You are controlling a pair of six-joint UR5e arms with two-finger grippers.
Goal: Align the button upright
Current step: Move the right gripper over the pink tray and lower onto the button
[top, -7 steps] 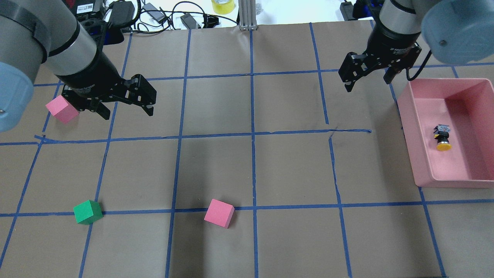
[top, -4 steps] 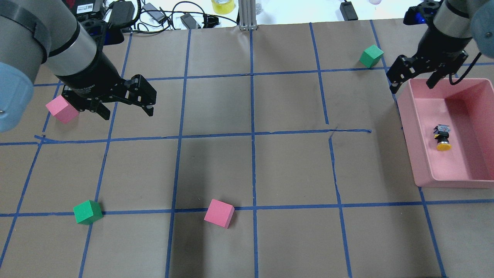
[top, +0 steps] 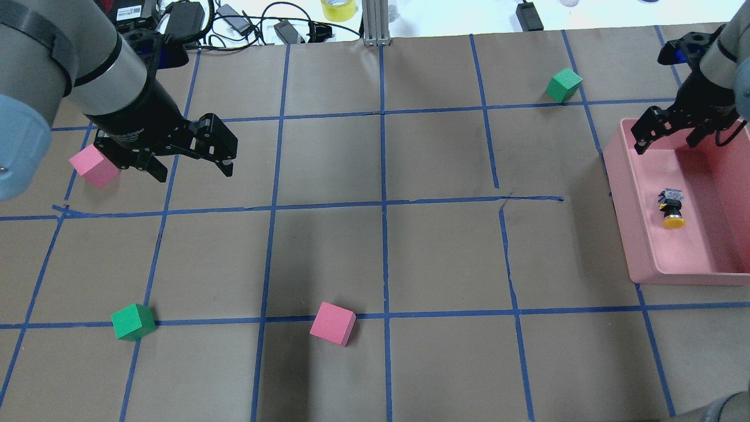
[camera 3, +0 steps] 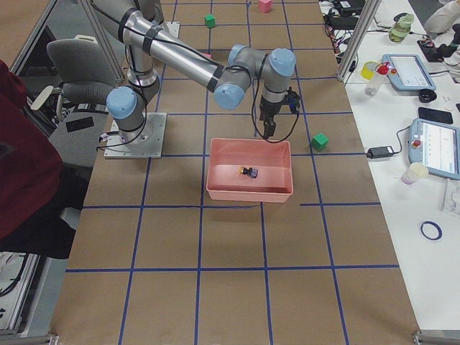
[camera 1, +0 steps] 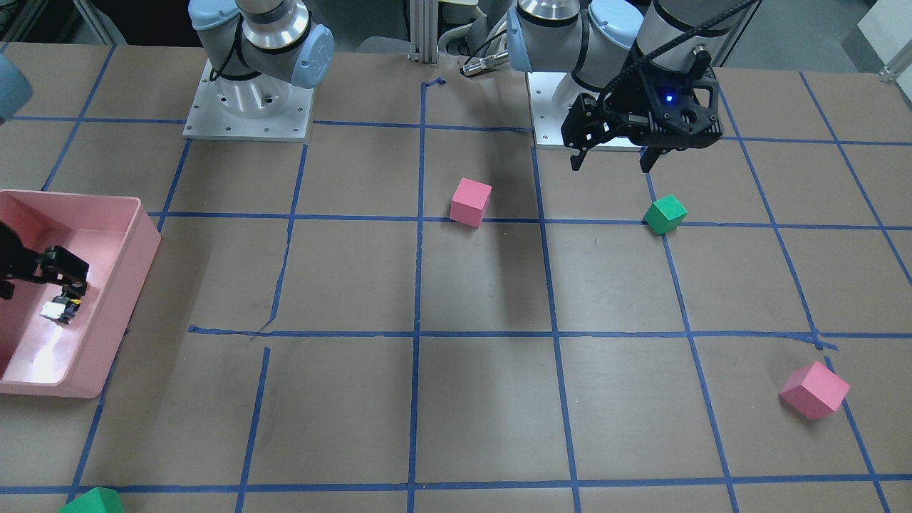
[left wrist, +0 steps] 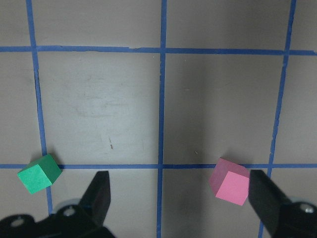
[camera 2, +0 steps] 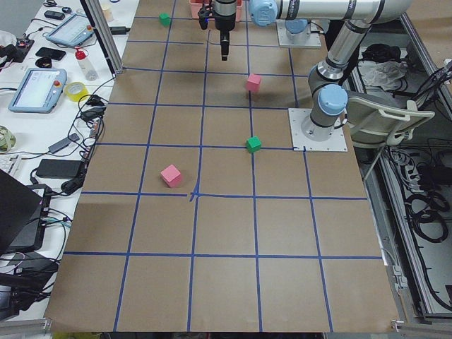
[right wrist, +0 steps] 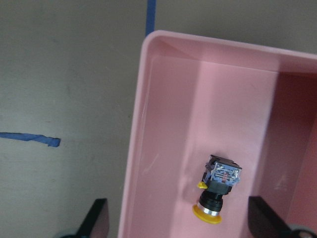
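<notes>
Pink plastic bin (top: 624,217) stands at the right edge of the table, on the robot's right; the button (top: 672,209) lies on the bin's floor, on its side, not upright; yellow cap toward the robot, whitish terminal base toward the far end, black body between.

Right wrist view confirms the same attitude; the button (right wrist: 219,191) rests clear of the bin's walls, nearer the middle of the floor than the rim (right wrist: 133,148).

Right gripper (top: 666,143) hangs over the far end of the bin, jaws spread wide, holding nothing; it is apart from the button and not touching it; whether it touches the rim cannot be told.

Left gripper (top: 193,173) hovers over the table on the robot's left side, jaws likewise spread wide and holding nothing; a pink cube (top: 94,166) lies well away from it on its outer side, partly hidden by the arm in the overhead view.

Other items noted on the brown paper with its blue tape grid: a second pink cube (top: 332,323) near the robot's edge, about mid-table; a green cube (top: 133,322) near the same edge, further left; a second green cube (top: 563,84) toward the far edge, near the bin's far corner but apart from it.

Left wrist view shows the near green cube (left wrist: 39,173) and the near pink cube (left wrist: 229,181), both on the table.
</notes>
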